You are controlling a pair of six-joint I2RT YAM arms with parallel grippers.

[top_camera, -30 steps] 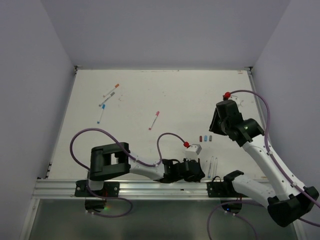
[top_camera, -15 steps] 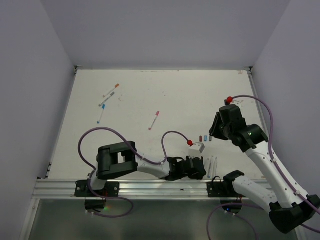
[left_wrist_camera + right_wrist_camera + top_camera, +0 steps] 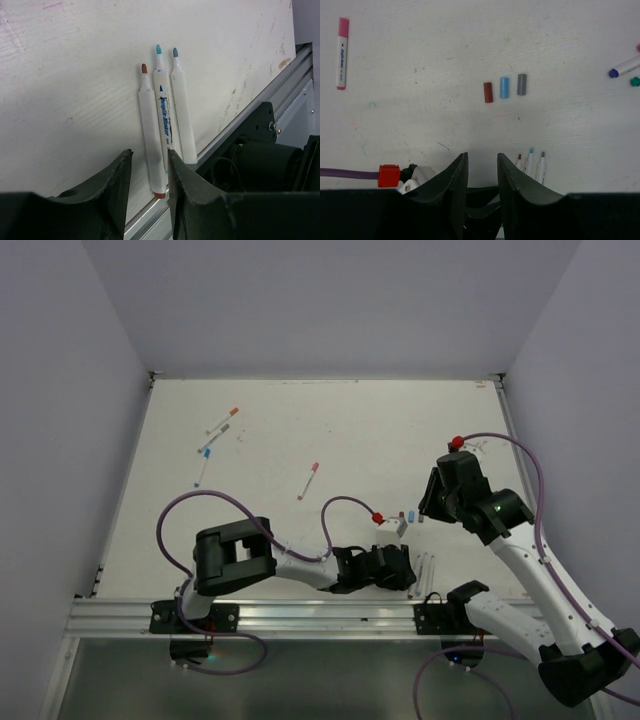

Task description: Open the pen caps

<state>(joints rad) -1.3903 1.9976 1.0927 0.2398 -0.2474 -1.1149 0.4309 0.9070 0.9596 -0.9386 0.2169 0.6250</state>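
We judge the pens light, stiff and smooth: thin plastic barrels that roll easily, with short caps held on by friction. One gripper should pinch across the white barrel near its middle. The other should pinch the coloured cap squarely, so the pull runs along the pen's axis. A skewed pinch on so small a cap would likely slip.

The left gripper (image 3: 149, 155) stands partly open, its gap wider than a barrel and clamping nothing. The tail of the brown-tipped pen (image 3: 150, 130) lies between its fingers. At its one o'clock, side by side, are the teal-tipped pen (image 3: 162, 100) and the grey-tipped pen (image 3: 181, 110). All three are bare-tipped at the table's (image 3: 350, 430) near edge.

The right gripper (image 3: 482, 157) is narrowly parted and empty. At its twelve o'clock in the wrist view, the red cap (image 3: 488, 92), blue cap (image 3: 504, 87) and grey cap (image 3: 521, 84) lie in a row.

Capped work remains well apart from both grippers. In the top view the pink-capped pen (image 3: 308, 481) lies at the left gripper's eleven o'clock. The orange-capped pen (image 3: 224, 421) lies with others at ten o'clock.
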